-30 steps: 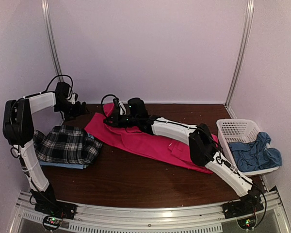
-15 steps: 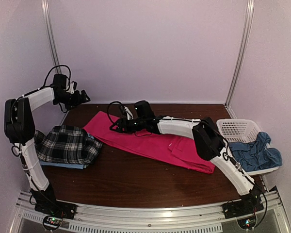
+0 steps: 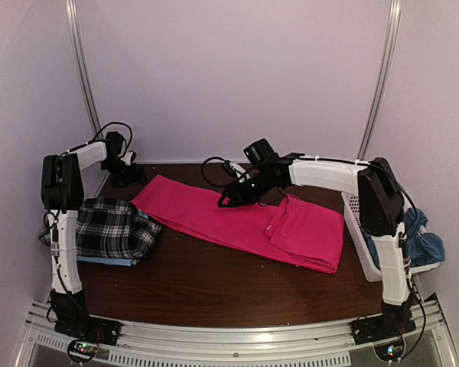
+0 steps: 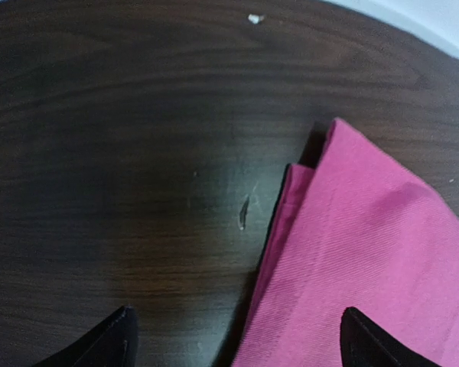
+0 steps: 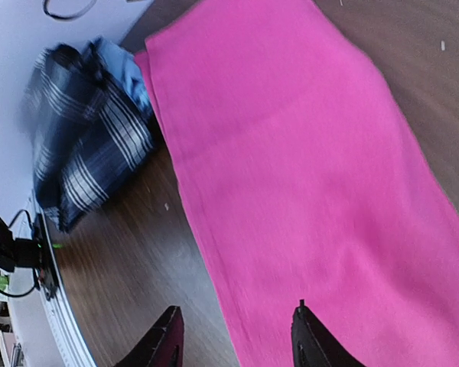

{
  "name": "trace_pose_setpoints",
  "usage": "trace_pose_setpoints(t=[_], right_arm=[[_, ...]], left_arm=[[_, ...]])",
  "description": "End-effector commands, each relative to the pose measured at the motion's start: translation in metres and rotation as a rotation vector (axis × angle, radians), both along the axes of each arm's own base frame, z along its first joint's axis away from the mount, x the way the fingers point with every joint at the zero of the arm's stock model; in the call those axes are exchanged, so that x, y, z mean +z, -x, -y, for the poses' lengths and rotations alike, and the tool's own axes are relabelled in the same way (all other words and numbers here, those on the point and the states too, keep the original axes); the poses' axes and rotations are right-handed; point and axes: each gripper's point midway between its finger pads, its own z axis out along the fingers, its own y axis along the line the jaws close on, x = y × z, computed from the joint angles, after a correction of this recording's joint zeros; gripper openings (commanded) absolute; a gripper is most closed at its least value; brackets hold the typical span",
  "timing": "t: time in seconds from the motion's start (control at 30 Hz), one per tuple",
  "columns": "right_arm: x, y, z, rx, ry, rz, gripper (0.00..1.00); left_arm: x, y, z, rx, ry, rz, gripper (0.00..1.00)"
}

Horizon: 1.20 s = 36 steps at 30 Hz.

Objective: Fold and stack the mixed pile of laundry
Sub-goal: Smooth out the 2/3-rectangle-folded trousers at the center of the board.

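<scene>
— Which step is this?
— The hot-pink cloth trousers (image 3: 245, 222) lie flat, halved lengthwise, across the dark wooden bench (image 3: 214, 283). I judge a crosswise fold comes next. The left gripper (image 4: 233, 340) gapes wide beside their far corner. The right gripper (image 5: 236, 336) hovers half-spread above them. Both are empty.
— So?
— Pinch one end and carry it over.
— And the views?
— Only overhead shows the dull blue cloth (image 3: 424, 245) in the white lattice basket (image 3: 354, 222). The left wrist shows the doubled edge.

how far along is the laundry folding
Done: the black-and-white plaid shirt lies folded on the light blue shirt. In hand: the hot-pink trousers lie flat, the open left pincer at their corner, the open right pincer above them. Left: folding and stacking those, plus the dull blue cloth in the white lattice basket.
</scene>
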Motion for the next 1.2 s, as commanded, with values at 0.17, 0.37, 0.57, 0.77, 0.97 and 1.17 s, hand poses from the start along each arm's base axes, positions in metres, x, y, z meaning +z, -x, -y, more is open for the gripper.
trace_pose_setpoints(t=[0.17,0.37,0.57,0.77,0.97,1.17], right_arm=[[-0.042,0.042,0.085,-0.113,0.224,-0.15,0.47],[-0.052,0.057,0.128,-0.209,0.305,-0.2,0.46],[-0.097,0.071,0.167,-0.308,0.438,-0.31,0.46],[-0.136,0.083,0.222,-0.365,0.597,-0.404,0.44],[-0.142,0.086,0.247,-0.388,0.629,-0.412,0.44],[-0.143,0.081,0.248,-0.389,0.63,-0.404,0.44]], left_arm=[[-0.052,0.033,0.036,-0.203,-0.258,-0.162,0.92],[-0.09,0.059,0.057,-0.285,-0.431,-0.263,0.72],[-0.043,0.037,0.087,-0.277,-0.344,-0.118,0.0],[0.175,0.034,0.243,-0.546,0.17,0.425,0.0],[0.279,0.072,0.252,-0.543,0.359,0.644,0.0],[0.175,-0.003,0.072,-0.035,-0.225,0.407,0.0]])
